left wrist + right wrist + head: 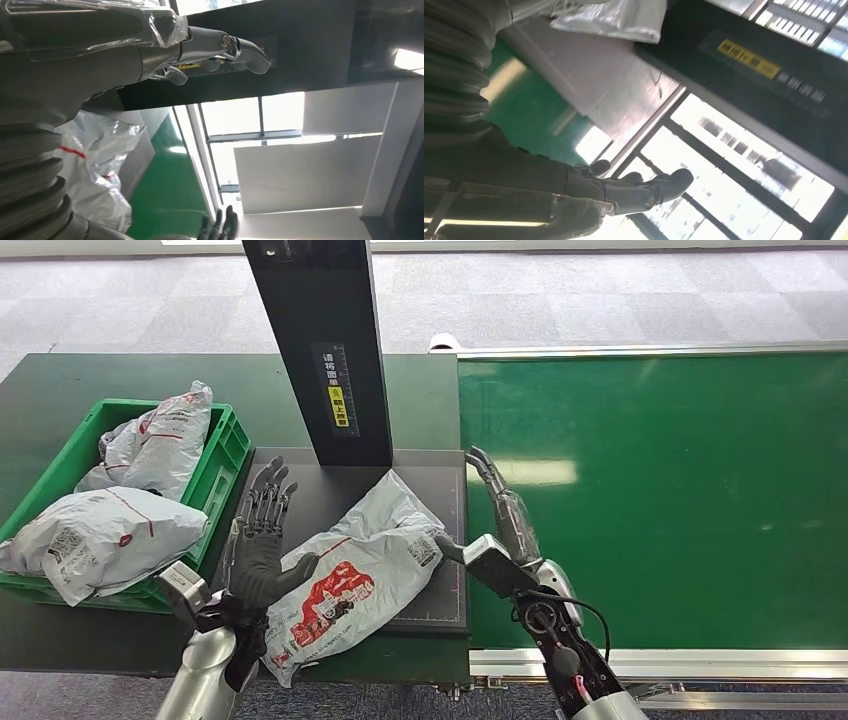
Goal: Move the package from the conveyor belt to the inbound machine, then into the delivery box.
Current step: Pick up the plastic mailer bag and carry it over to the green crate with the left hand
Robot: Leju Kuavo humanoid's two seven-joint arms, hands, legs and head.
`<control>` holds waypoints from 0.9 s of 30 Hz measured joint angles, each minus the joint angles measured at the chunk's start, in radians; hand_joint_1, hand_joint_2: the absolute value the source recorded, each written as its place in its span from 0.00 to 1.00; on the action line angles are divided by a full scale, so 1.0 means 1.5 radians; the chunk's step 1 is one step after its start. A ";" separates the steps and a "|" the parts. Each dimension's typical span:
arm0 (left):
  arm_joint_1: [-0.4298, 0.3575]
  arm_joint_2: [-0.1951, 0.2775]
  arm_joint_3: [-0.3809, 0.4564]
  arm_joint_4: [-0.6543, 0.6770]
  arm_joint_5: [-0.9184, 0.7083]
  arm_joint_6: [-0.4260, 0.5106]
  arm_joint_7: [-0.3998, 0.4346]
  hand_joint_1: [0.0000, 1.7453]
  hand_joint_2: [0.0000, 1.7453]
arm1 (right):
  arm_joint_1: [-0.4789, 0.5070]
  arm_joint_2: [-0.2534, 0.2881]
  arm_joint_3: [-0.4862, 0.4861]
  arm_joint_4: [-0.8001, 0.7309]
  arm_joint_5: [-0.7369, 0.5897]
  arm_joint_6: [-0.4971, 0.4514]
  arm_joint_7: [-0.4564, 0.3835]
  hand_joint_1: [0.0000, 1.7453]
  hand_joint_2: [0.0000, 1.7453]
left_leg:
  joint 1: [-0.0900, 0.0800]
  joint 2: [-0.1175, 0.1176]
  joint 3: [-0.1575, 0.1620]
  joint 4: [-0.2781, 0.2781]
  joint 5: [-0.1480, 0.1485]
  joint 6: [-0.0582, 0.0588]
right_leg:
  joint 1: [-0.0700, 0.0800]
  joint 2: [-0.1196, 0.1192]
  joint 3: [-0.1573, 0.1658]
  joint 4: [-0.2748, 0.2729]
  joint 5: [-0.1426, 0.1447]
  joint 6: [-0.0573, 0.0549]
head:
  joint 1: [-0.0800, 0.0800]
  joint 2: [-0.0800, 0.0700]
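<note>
On the dark scanner plate (pixel 440 490), left of the green conveyor belt (pixel 660 500), lies the grey package (pixel 360 575). The left hand (pixel 262 535) and right hand (pixel 497 510) flank it, fingers spread, holding nothing.

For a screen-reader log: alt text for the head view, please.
A grey package lies on the inbound machine's dark platform, between the open left hand and right hand. Left, a green delivery box holds more packages; right, the green conveyor belt.

Three packages (pixel 350 580), one green crate (pixel 222 455), two hands (pixel 262 530).
</note>
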 joint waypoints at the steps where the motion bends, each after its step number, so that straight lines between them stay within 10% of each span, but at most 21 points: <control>1: 0.007 0.002 0.000 -0.005 -0.006 0.000 0.000 0.00 1.00 | 0.011 -0.009 -0.010 -0.016 -0.003 -0.005 0.006 0.00 1.00 | 0.000 0.000 0.000 0.000 0.000 0.000 | 0.000 0.000 0.000 0.000 0.000 0.000 | 0.000 0.000; 12: 0.047 0.027 -0.027 -0.043 -0.180 0.042 0.012 0.00 1.00 | 0.105 -0.048 -0.123 -0.096 -0.021 0.012 0.011 0.00 1.00 | 0.000 0.000 0.000 0.000 0.000 0.000 | 0.000 0.000 0.000 0.000 0.000 0.000 | 0.000 0.000; 20: 0.047 0.039 -0.060 -0.015 -0.384 0.093 0.247 0.00 1.00 | 0.144 -0.048 -0.174 -0.129 0.012 0.022 0.014 0.00 1.00 | 0.000 0.000 0.000 0.000 0.000 0.000 | 0.000 0.000 0.000 0.000 0.000 0.000 | 0.000 0.000; 27: 0.034 0.040 -0.062 0.034 -0.442 0.063 0.331 0.00 1.00 | 0.144 -0.038 -0.184 -0.129 0.029 0.046 0.017 0.00 1.00 | 0.000 0.000 0.000 0.000 0.000 0.000 | 0.000 0.000 0.001 0.000 0.000 0.000 | 0.000 0.000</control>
